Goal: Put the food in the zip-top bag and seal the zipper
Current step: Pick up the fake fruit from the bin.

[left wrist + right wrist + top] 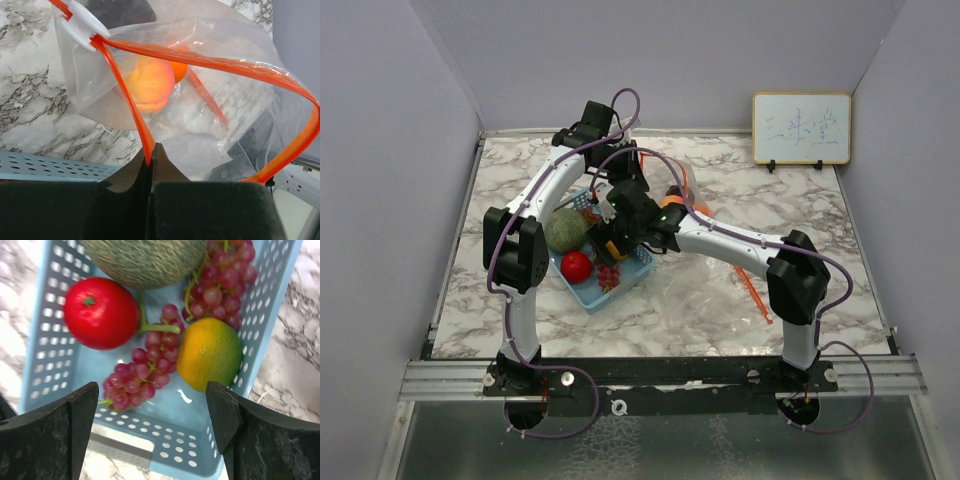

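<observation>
**A:** What step is under way?

**B:** Loading the bag. The left jaws are clenched on the orange zipper rim [225, 65] of the clear zip-top bag [240, 105], holding its mouth open. The white slider [82, 25] sits at one end of the rim. A peach [149, 82] lies inside the bag, with an orange [180, 70] just behind it.

**A:** And the other arm?

**B:** The right jaws are released, spread wide, grasping nothing. They hang above the light-blue basket [50, 365]. In it lie a red apple [101, 312], a netted green melon [145, 260], two red grape bunches [140, 375] and an orange-and-green citrus fruit [210, 355], packed close together.

**A:** What does the next move call for?

**B:** Probably lowering onto one fruit. The citrus and the nearer grapes lie most nearly between the jaws. Because the fruits crowd each other, the jaws would need to straddle one without nudging its neighbours. That fruit would then be carried to the held-open mouth. The melon, the largest, may be a tight fit. The zipper is not yet sealed.

**A:** And the setting?

**B:** A white counter [865, 230] with grey marble veining, boxed in by plain lavender-grey walls [700, 60]. A small whiteboard [801, 128] with faint writing stands at the far right.
</observation>
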